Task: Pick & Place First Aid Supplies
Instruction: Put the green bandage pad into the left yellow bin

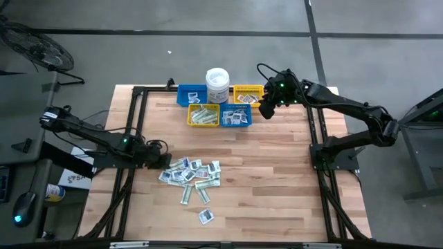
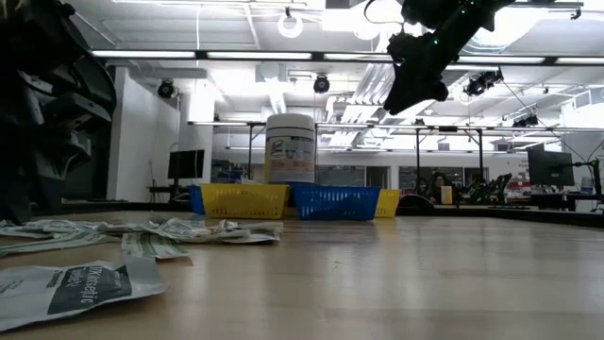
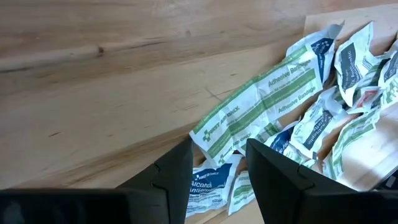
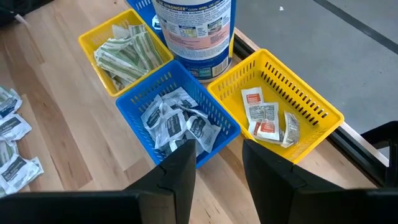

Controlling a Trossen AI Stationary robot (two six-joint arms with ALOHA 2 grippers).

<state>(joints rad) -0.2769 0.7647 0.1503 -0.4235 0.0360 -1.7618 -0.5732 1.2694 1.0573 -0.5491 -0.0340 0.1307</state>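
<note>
The first aid supplies (image 1: 190, 173) lie in a loose pile of small flat packets on the wooden table, left of centre. In the left wrist view a long green-and-white strip (image 3: 267, 99) lies over white packets with blue print (image 3: 208, 183). My left gripper (image 1: 164, 160) is down at the pile's left edge and open. Its fingers (image 3: 180, 174) stand on either side of the strip's near end. My right gripper (image 1: 265, 109) hangs open and empty high above the bins at the far edge; in the right wrist view it (image 4: 217, 155) has nothing between its fingers. My left gripper slants down at the pile from the table's left side, with the end of the green-and-white strip (image 3: 214, 140) and a blue-printed packet showing in the gap between its fingers. I cannot tell whether the fingertips touch either packet.
At the far edge stand several small bins. A yellow one (image 4: 124, 53) holds green strips, a blue one (image 4: 177, 121) holds white packets, and a yellow one (image 4: 273, 106) holds red-and-white packets. A white tub (image 1: 217, 84) stands behind them. One packet (image 1: 206, 216) lies alone near the front.
</note>
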